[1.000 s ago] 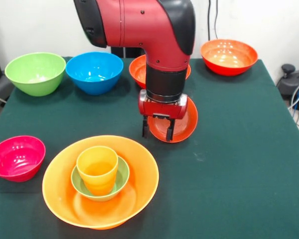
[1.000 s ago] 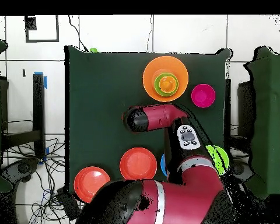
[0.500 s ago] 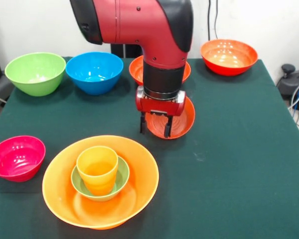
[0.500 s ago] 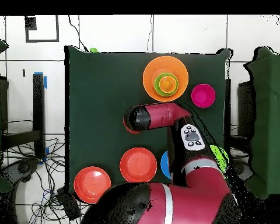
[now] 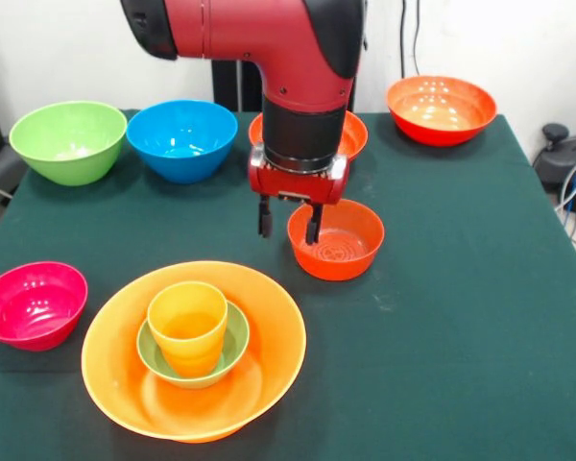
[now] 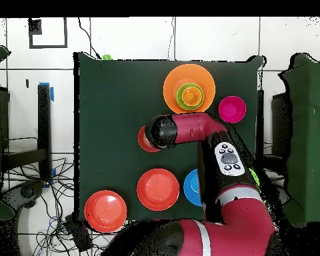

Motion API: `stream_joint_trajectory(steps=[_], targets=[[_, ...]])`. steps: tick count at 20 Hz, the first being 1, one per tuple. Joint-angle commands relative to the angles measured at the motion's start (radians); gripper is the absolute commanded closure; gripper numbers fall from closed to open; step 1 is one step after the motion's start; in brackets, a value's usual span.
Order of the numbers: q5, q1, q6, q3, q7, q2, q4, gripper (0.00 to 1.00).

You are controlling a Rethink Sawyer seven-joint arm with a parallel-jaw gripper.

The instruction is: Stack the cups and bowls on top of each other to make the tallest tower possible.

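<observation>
Front view:
- The gripper point(image 5: 287, 221) hangs over the middle of the green tabletop point(image 5: 461, 288), its two fingers point(image 5: 265, 219) pointing down, wide apart.
- One finger sits on each side of the rim of the small red-orange bowl point(image 5: 338, 240). They do not pinch it. The bowl looks upright.
- Near the front edge, the large orange bowl point(image 5: 259, 336) holds a small green bowl point(image 5: 232, 338), with the orange cup point(image 5: 186, 325) upright inside that.
- A pink bowl point(image 5: 31, 303) sits by the left edge.
- Along the back edge sit a green bowl point(image 5: 67, 140), a blue bowl point(image 5: 182, 137), an orange-red bowl point(image 5: 350, 134) partly behind the arm, and another point(image 5: 440, 109) at the right corner.

Overhead view:
- The arm point(image 6: 189, 128) hides the gripper. The small bowl point(image 6: 144, 141) peeks out beside it, just below the stack point(image 6: 189, 89).
</observation>
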Motion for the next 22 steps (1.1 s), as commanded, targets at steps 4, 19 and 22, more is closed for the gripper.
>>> stream_joint_trajectory(steps=[4,19,22], targets=[[0.053,-0.026,0.294,0.116,-0.199,-0.122,0.100,0.00],[-0.004,-0.137,0.276,0.270,-0.279,-0.112,0.190,0.00],[-0.031,-0.142,0.222,0.267,-0.241,-0.084,0.200,0.00]])
